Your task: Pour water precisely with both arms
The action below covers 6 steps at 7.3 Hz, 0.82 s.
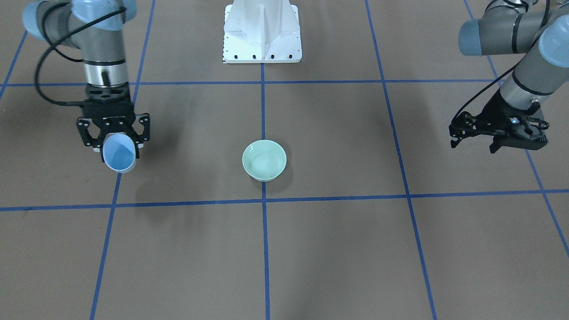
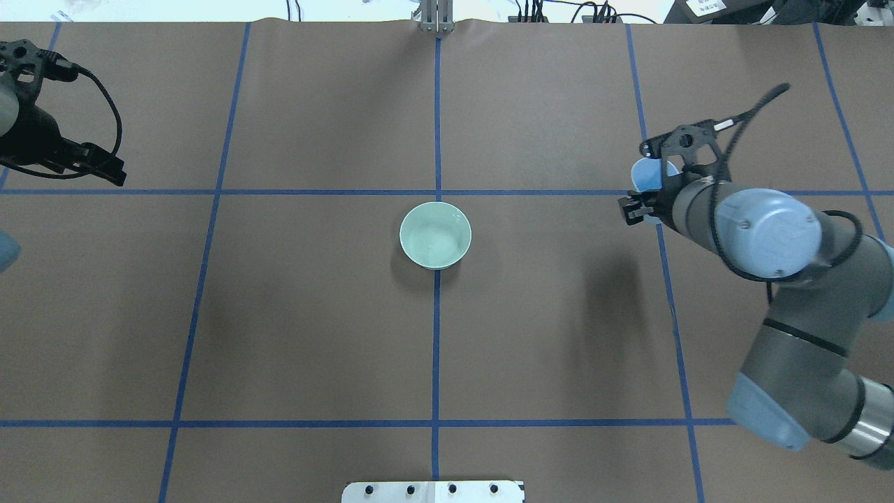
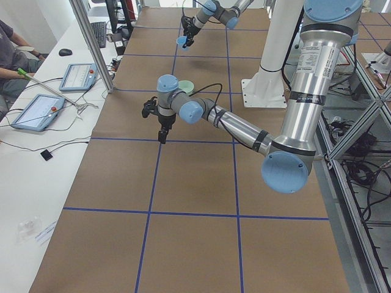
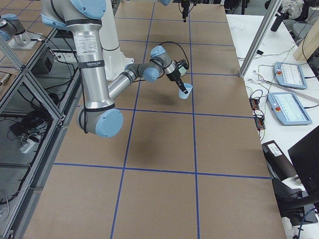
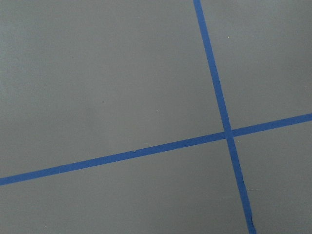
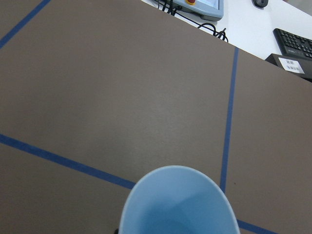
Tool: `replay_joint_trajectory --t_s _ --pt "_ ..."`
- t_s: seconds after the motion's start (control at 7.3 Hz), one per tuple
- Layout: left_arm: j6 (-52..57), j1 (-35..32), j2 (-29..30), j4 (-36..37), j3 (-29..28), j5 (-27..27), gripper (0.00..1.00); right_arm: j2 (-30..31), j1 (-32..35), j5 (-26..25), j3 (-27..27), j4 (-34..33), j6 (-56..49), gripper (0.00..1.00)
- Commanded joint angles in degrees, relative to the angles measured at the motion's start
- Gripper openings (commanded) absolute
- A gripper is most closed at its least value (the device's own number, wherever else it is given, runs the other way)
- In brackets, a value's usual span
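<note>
My right gripper is shut on a light blue cup, held above the table and tilted so its mouth faces the operators' side. The cup also shows in the overhead view and fills the bottom of the right wrist view. I cannot clearly make out water inside it. A pale green bowl stands upright at the table's centre on the blue cross line, well apart from both grippers. My left gripper is open and empty, hovering far out on the robot's left side.
The white pedestal stands at the robot's edge of the table. Blue tape lines grid the brown table cover. Operator tablets and cables lie on the white bench beyond the far edge.
</note>
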State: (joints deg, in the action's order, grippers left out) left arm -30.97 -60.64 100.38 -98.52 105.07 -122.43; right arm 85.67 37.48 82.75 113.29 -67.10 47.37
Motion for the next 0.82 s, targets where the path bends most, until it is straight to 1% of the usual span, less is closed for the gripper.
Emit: replay_joint_trajectory --t_s 0.0,0.14,0.27,0.41,0.55,0.68 --pt "-0.1 0.0 0.1 0.0 0.0 0.0 1.0 17.1 8.1 10.5 -2.6 25.8 -0.1 0.19" --pt "-0.1 0.0 0.1 0.0 0.0 0.0 1.0 21.3 8.5 10.8 -7.7 37.5 0.2 0.2" --pt "-0.1 0.0 0.1 0.0 0.0 0.0 1.0 22.3 8.6 10.8 -13.0 46.5 0.3 0.2" --pt "-0.1 0.0 0.1 0.0 0.0 0.0 1.0 22.1 8.4 9.2 -16.1 48.4 1.1 0.2" --pt "-1.3 0.0 0.1 0.0 0.1 0.0 1.0 22.1 8.3 7.9 -16.6 48.6 1.6 0.2" --pt "-2.4 0.2 0.1 -0.1 0.2 0.0 1.0 21.7 8.1 7.9 -16.6 48.6 1.5 0.21"
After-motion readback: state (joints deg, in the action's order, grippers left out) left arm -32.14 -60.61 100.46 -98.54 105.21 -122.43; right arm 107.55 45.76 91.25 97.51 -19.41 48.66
